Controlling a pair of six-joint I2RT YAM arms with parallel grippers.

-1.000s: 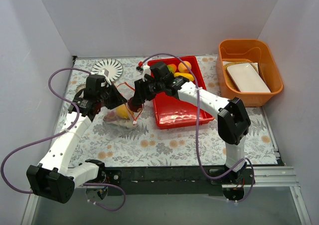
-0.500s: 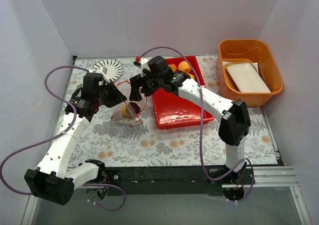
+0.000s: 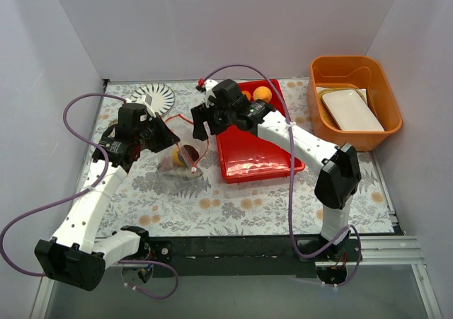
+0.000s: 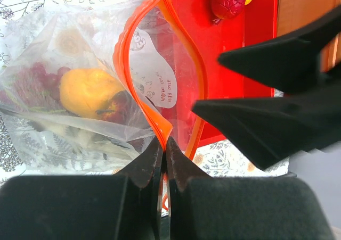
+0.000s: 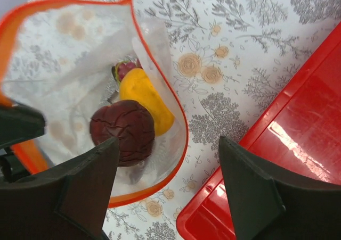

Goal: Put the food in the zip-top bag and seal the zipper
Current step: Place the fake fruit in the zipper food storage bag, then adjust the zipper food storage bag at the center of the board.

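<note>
Start at your left: the left gripper is clamped together on the zipper, pinching one lip of the zip-top bag and lifting it so the mouth gapes. Hold that pinch firm and high. If it sags, the floppy mouth will likely fold over what is inside.

The bag lies on the table between the two grippers, just left of the red tray. In it you can see purple grapes, a yellow fruit and, nearest the opening, a dark plum. The plum sits shallow, close to the rim, so a slight tilt of the held lip may be needed to roll it deeper before more food goes in.

The right gripper hangs over the mouth with its fingers wide apart and nothing in them. Move it to the free side of the orange-red strip, then close on it — jerking the rim could tug it out of the left pinch.

The bag's mouth faces up and toward the tray, its closed end away to the left. The zipper seems to run roughly far-to-near across the table, bowed into an open loop.

Orange fruits wait at the tray's far end.
</note>
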